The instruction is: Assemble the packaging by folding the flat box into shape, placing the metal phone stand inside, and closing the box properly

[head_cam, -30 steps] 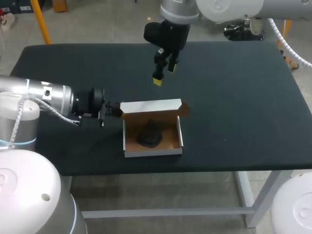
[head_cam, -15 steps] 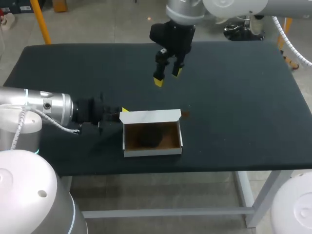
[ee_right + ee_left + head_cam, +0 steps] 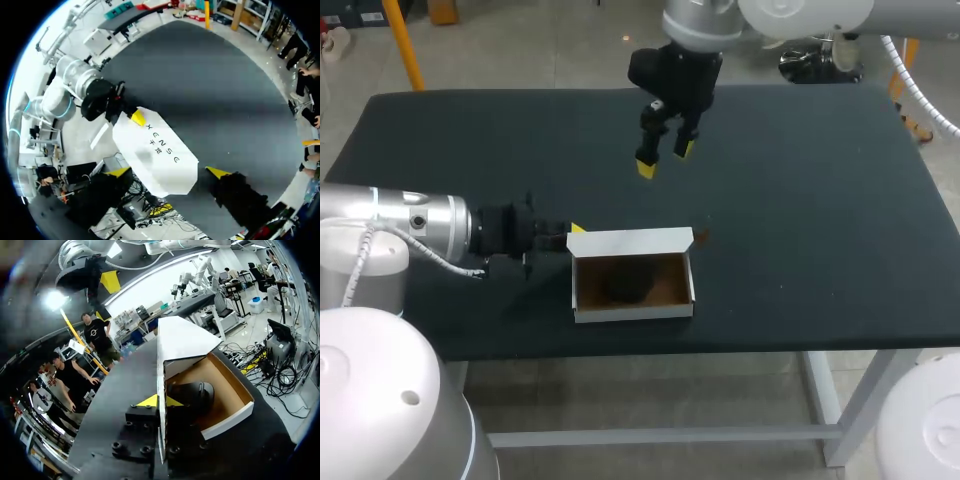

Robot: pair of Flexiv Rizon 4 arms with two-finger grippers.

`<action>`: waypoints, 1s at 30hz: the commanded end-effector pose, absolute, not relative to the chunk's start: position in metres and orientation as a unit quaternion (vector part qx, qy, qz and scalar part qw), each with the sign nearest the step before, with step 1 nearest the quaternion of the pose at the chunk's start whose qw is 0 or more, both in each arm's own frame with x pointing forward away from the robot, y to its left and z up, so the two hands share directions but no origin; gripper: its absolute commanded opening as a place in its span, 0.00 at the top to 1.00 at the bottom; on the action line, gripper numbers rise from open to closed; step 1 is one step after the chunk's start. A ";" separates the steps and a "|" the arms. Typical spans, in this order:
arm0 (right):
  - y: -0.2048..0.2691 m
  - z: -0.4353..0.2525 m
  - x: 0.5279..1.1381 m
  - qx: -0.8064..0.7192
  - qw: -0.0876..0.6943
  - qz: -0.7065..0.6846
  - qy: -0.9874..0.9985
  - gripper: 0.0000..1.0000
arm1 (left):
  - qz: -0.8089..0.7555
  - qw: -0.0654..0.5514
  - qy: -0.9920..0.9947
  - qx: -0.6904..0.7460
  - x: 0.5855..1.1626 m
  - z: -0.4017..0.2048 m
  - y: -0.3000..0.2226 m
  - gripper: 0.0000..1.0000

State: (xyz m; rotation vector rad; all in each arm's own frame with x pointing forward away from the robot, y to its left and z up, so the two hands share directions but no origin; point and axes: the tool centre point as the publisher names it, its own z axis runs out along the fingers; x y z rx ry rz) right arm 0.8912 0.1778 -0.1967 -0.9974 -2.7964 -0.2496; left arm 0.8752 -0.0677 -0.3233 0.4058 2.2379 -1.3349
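Black counter [image 3: 820,200] carries the white cardboard box [image 3: 632,312] near its front edge, dark metal phone stand [image 3: 625,285] inside. The upright lid [image 3: 630,241], long axis left to right, is pinched at its left end by the left tool [image 3: 572,232]; the right tool [image 3: 665,158] hangs spread-fingered beyond it.

The lid [image 3: 155,150] hides the phone stand [image 3: 625,285] from the right wrist; overhead, seemingly blurred.

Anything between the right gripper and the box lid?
Nothing visible. The right gripper hangs open above bare table behind the lid; the left gripper pinches only the lid's left end.
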 end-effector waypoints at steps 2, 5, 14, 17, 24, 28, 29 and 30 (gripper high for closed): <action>0.177 -0.196 0.891 -0.333 0.081 -0.084 -0.936 0.00 | -0.491 0.249 0.822 0.149 0.875 -0.327 -0.067 1.00; 0.177 -0.196 0.891 -0.333 0.081 -0.084 -0.936 0.00 | -0.490 0.256 0.819 0.157 0.872 -0.327 -0.067 1.00; 0.169 -0.201 0.891 -0.430 0.137 -0.073 -0.889 0.00 | -0.472 0.299 0.810 0.179 0.861 -0.326 -0.067 1.00; 0.164 -0.204 0.887 -0.459 0.154 -0.070 -0.872 0.00 | -0.463 0.310 0.809 0.185 0.859 -0.329 -0.068 1.00; 0.154 -0.219 0.876 -0.509 0.194 -0.058 -0.836 0.00 | -0.455 0.331 0.800 0.205 0.853 -0.332 -0.070 1.00; 0.151 -0.228 0.869 -0.552 0.200 -0.029 -0.809 0.00 | -0.453 0.341 0.795 0.214 0.850 -0.333 -0.071 1.00; 0.150 -0.230 0.867 -0.565 0.200 -0.022 -0.800 0.00 | -0.453 0.342 0.795 0.214 0.849 -0.333 -0.071 1.00; 0.149 -0.232 0.866 -0.576 0.199 -0.015 -0.793 0.00 | -0.452 0.343 0.795 0.213 0.849 -0.333 -0.071 1.00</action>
